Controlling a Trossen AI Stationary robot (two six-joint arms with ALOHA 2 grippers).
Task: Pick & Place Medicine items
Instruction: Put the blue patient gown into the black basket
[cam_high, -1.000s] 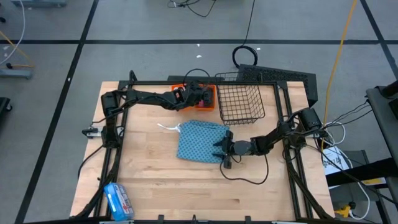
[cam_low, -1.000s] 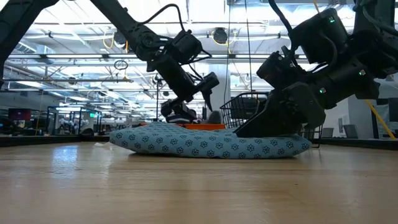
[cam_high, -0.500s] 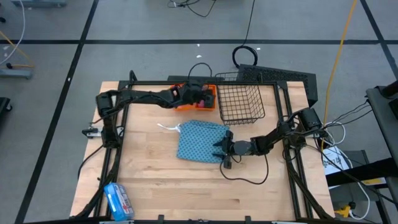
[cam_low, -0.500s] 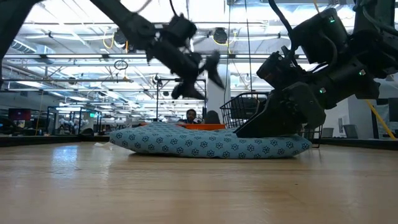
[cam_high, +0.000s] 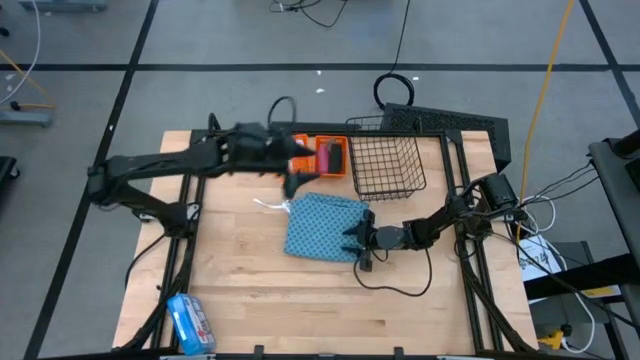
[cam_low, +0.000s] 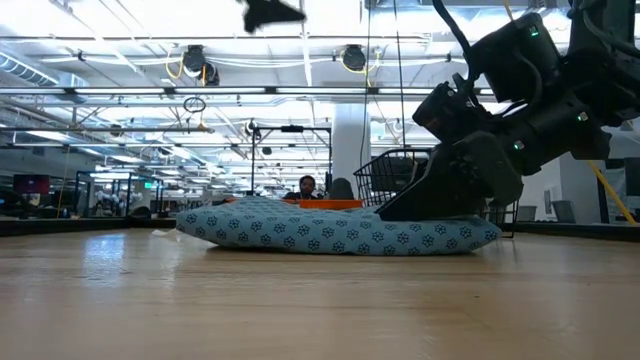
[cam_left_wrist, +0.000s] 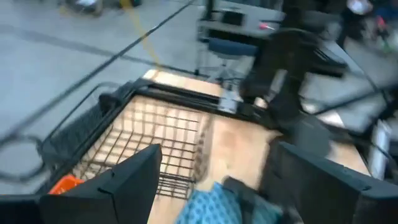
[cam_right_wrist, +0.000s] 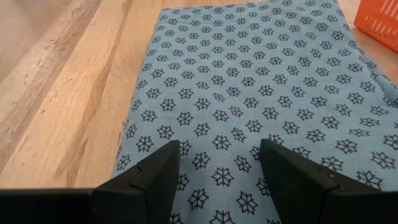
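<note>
An orange tray (cam_high: 322, 156) at the table's far side holds a pink item (cam_high: 333, 157) and a dark item beside it. My left gripper (cam_high: 297, 172) is open and empty, high above the table beside the tray's left end. It shows at the top of the low view (cam_low: 272, 12), and its wrist view (cam_left_wrist: 214, 168) shows nothing between its fingers. The blue patterned cloth (cam_high: 322, 228) lies flat mid-table. My right gripper (cam_high: 356, 241) is open, low at the cloth's right edge (cam_right_wrist: 217, 168). My right gripper comes from the table's right, slanting down, with its open fingers (cam_right_wrist: 155, 177) spread over the blue cloth's right part (cam_right_wrist: 217, 143). In the low view a finger (cam_low: 405, 208) reaches the cloth's top surface. The cloth lies flat on the table.
A black wire basket (cam_high: 385, 160) stands right of the orange tray. A blue and white packet (cam_high: 190, 322) lies at the near left corner. A black frame (cam_high: 190, 200) runs along the table's sides. Bare wood lies near of the cloth.
My left gripper has risen from the orange tray, going up and toward the table's left edge; in the low view it has climbed from just above the cloth to the picture's top. My right gripper and the cloth have kept still.
</note>
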